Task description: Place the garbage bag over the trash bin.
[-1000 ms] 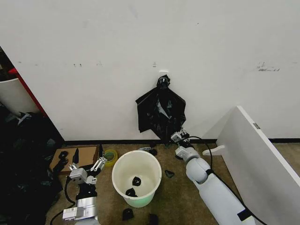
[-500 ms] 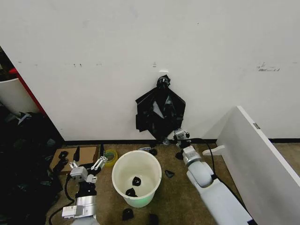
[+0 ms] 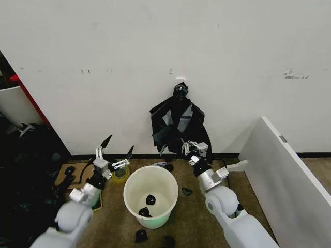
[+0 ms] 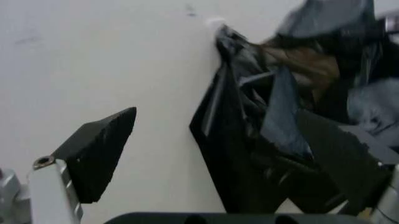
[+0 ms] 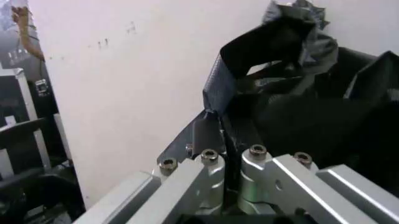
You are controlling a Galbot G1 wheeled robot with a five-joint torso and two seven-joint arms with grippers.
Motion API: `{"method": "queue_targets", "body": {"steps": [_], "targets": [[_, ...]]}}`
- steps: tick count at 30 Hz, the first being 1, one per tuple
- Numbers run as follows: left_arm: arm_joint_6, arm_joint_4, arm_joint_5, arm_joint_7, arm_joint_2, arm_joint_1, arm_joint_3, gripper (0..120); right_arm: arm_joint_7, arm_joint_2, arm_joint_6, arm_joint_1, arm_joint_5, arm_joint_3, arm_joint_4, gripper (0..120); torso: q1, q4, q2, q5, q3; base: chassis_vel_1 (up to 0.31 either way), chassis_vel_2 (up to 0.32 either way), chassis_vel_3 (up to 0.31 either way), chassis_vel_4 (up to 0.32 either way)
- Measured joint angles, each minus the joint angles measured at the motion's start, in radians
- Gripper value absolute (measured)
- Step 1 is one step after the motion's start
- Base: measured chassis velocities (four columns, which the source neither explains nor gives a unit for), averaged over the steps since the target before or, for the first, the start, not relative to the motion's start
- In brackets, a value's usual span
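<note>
Early yet — right gripper (image 3: 194, 150) pinches the hanging garbage bag (image 3: 178, 126); left gripper (image 3: 115, 153) gapes empty — trash bin (image 3: 150, 178) unlined.

1. The garbage bag (image 3: 178, 124) hangs against the wall; the right gripper (image 3: 192, 148) covers part of its lower edge.
2. In the left wrist view the garbage bag (image 4: 293, 126) is blurred and cut off at the picture's edge.
3. Small dark scraps (image 3: 146, 204) in the trash bin (image 3: 151, 195) are too small to identify.
</note>
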State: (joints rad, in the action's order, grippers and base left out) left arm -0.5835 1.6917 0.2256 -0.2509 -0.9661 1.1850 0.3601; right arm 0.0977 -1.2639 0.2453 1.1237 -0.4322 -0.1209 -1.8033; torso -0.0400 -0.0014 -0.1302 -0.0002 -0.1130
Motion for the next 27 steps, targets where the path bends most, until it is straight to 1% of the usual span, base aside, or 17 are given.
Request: {"method": "queue_targets", "body": {"steps": [1, 3, 5, 7, 8, 9, 12, 14, 15, 18, 20, 22, 23, 24, 26, 27], "targets": [[0.0, 0.0, 0.0, 0.0, 0.0, 0.0, 0.0, 100, 0.0, 0.0, 0.0, 0.0, 0.0, 0.0, 0.0, 0, 0.0, 0.0, 0.0, 0.0, 0.0, 0.0, 0.0, 0.0, 0.0], [0.002, -0.034, -0.036, -0.001, 0.018, -0.079, -0.043, 100, 0.012, -0.009, 0.005, -0.002, 0.007, 0.003, 0.007, 0, 0.0, -0.0003, 0.0, 0.0002, 0.0, 0.0, 0.0, 0.0, 0.0], [0.013, -0.067, -0.043, -0.002, 0.032, -0.144, -0.091, 100, 0.027, -0.014, 0.012, -0.002, 0.013, 0.003, 0.012, 0, 0.0, -0.0003, 0.0, 0.0008, 0.0, 0.0, 0.0, 0.0, 0.0], [0.021, -0.103, -0.043, -0.009, 0.037, -0.199, -0.139, 100, 0.037, -0.017, 0.015, -0.002, 0.018, 0.003, 0.014, 0, 0.0, 0.0001, 0.0, 0.0005, 0.0, 0.0, 0.0, 0.0, 0.0], [0.024, -0.119, -0.043, -0.016, 0.037, -0.221, -0.161, 100, 0.041, -0.018, 0.016, -0.002, 0.02, 0.003, 0.014, 0, 0.0, 0.0, 0.0, 0.0005, 0.0, 0.0, 0.0, 0.0, 0.0], [0.024, -0.119, -0.043, -0.016, 0.037, -0.221, -0.161, 100, 0.041, -0.018, 0.016, -0.002, 0.02, 0.003, 0.014, 0, 0.0, 0.0, 0.0, 0.0005, 0.0, 0.0, 0.0, 0.0, 0.0], [0.026, -0.173, -0.043, -0.051, 0.027, -0.294, -0.237, 100, 0.049, -0.023, 0.016, -0.002, 0.024, 0.001, 0.014, 0, 0.0, 0.0, 0.0, 0.0004, 0.0, 0.0, 0.0, 0.0, 0.0], [0.03, -0.209, -0.052, -0.068, 0.008, -0.339, -0.282, 100, 0.054, -0.028, 0.017, -0.001, 0.03, 0.0, 0.014, 0, 0.0, -0.0002, 0.0, 0.0005, 0.0, 0.0, 0.0, 0.0, 0.0], [0.03, -0.209, -0.052, -0.068, 0.008, -0.339, -0.282, 100, 0.054, -0.028, 0.017, -0.001, 0.03, 0.0, 0.014, 0, 0.0, -0.0002, 0.0, 0.0005, 0.0, 0.0, 0.0, 0.0, 0.0], [0.042, -0.249, -0.094, -0.064, -0.018, -0.378, -0.308, 98, 0.062, -0.032, 0.017, 0.002, 0.036, -0.001, 0.014, 0, 0.0, -0.0002, 0.0, 0.0005, 0.0, 0.0, 0.0, 0.0, 0.0], [0.056, -0.263, -0.129, -0.033, -0.031, -0.391, -0.315, 93, 0.068, -0.033, 0.019, 0.005, 0.041, -0.003, 0.012, 0, 0.0, -0.0002, 0.0, 0.0005, 0.0, 0.0, 0.0, 0.0, 0.0], [0.074, -0.265, -0.149, 0.007, -0.039, -0.394, -0.32, 84, 0.074, -0.033, 0.02, 0.008, 0.045, -0.006, 0.008, 0, 0.0, -0.0001, 0.0, 0.0005, 0.0, 0.0, 0.0, 0.0, 0.0], [0.079, -0.265, -0.152, 0.017, -0.041, -0.394, -0.321, 81, 0.076, -0.032, 0.021, 0.009, 0.045, -0.007, 0.008, 0, 0.0, 0.0, 0.0, 0.0005, 0.0, 0.0, 0.0, 0.0, 0.0], [0.079, -0.265, -0.152, 0.017, -0.041, -0.394, -0.321, 81, 0.076, -0.032, 0.021, 0.009, 0.045, -0.007, 0.008, 0, 0.0, 0.0, 0.0, 0.0005, 0.0, 0.0, 0.0, 0.0, 0.0], [0.095, -0.262, -0.161, 0.039, -0.046, -0.391, -0.322, 70, 0.081, -0.03, 0.025, 0.011, 0.047, -0.011, 0.008, 0, 0.0, 0.0001, 0.0, 0.0006, 0.0, 0.0, 0.0, 0.0, 0.0], [0.099, -0.262, -0.161, 0.043, -0.047, -0.391, -0.322, 69, 0.082, -0.03, 0.026, 0.011, 0.047, -0.012, 0.008, 0, 0.0, 0.0001, 0.0, 0.0005, 0.0, 0.0, 0.0, 0.0, 0.0]]}}
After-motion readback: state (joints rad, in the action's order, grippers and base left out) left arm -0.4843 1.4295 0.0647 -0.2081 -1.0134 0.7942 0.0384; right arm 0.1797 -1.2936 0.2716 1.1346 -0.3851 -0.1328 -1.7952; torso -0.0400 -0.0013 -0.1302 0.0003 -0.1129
